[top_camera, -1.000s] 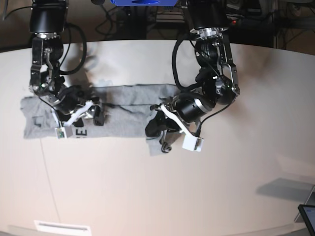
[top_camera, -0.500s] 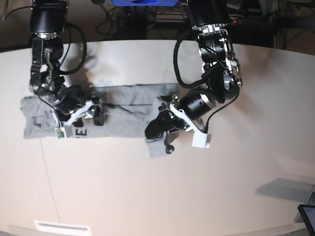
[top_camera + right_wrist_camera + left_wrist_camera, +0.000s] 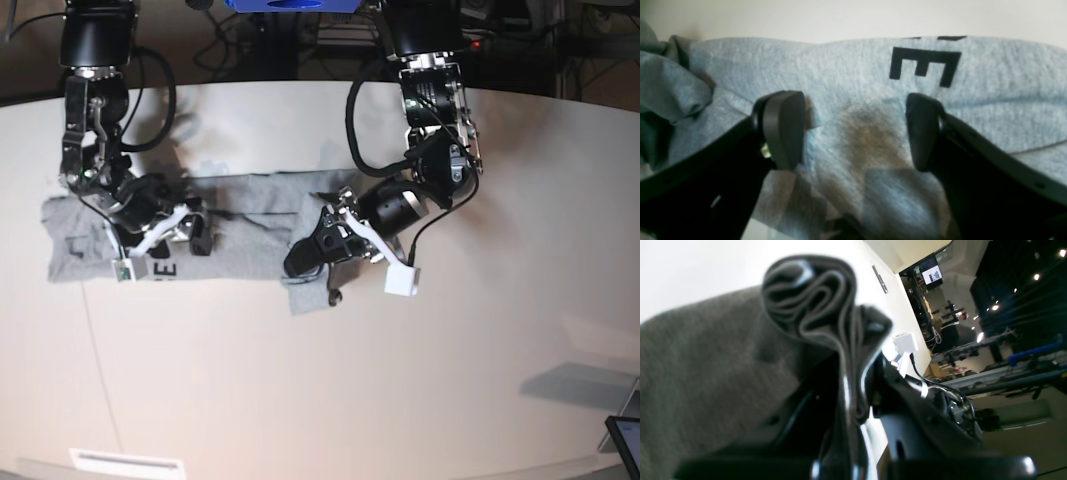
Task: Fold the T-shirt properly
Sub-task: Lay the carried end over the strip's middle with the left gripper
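While left gripper (image 3: pixel 318 252) clamps bunched T-shirt (image 3: pixel 245 225) hem, right gripper (image 3: pixel 853 133) spread on lettering; fold may skew if bunch slips.

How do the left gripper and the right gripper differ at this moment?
The left gripper is shut on a bunched fold of the T-shirt; the right gripper is open, holding nothing. The left gripper is at the shirt's plain end, the right gripper over the end with the black lettering. The left is raised; only the right is low at the shirt.
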`<state>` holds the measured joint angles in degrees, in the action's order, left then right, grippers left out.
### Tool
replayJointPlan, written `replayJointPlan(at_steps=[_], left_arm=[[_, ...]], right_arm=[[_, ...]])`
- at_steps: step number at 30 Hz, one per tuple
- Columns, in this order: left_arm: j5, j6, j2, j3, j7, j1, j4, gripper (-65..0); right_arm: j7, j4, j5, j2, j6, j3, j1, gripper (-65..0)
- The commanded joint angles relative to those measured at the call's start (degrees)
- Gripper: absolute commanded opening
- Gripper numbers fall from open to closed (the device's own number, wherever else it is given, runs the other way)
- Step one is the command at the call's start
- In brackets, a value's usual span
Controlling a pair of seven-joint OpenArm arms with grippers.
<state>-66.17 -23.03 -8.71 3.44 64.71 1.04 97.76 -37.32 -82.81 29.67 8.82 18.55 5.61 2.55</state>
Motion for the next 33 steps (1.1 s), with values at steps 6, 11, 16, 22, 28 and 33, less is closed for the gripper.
replayJointPlan(at_steps=[6, 11, 16, 22, 28, 33], left_arm=[[-2.3, -0.7, -0.3, -1.0, -5.4, -1.4, -3.4, -65.0], [-1.1, -0.7, -0.3, -4.8, -6.6, -3.1, -6.4, -65.0], [1.0, -0.6, -0.3, -10.0, -11.0, -3.3, -6.9, -65.0], [1.0, -0.5, -0.3, -10.2, -11.3, -3.5, -12.9, -65.0], [0.9, -0.5, -0.3, -10.2, -11.3, -3.5, -14.4, -65.0], [0.6, -0.5, -0.3, -10.3, -11.3, -4.8, -16.9, -65.0]], right_arm=[[-4.7, 0.7, -2.2, 0.5, -1.9, -0.1, 0.7, -19.6], [-4.6, 0.7, -2.2, 0.5, -1.9, -0.1, 0.7, -19.6], [-4.6, 0.7, -2.2, 0.5, -1.9, -0.1, 0.7, -19.6], [-4.4, 0.7, -2.2, 1.3, -1.9, -0.1, 0.8, -19.6], [-4.4, 0.7, -2.2, 1.9, -1.9, -0.1, 0.7, -19.6], [-4.3, 0.7, -2.2, 1.9, -1.9, -0.1, 0.7, -19.6]])
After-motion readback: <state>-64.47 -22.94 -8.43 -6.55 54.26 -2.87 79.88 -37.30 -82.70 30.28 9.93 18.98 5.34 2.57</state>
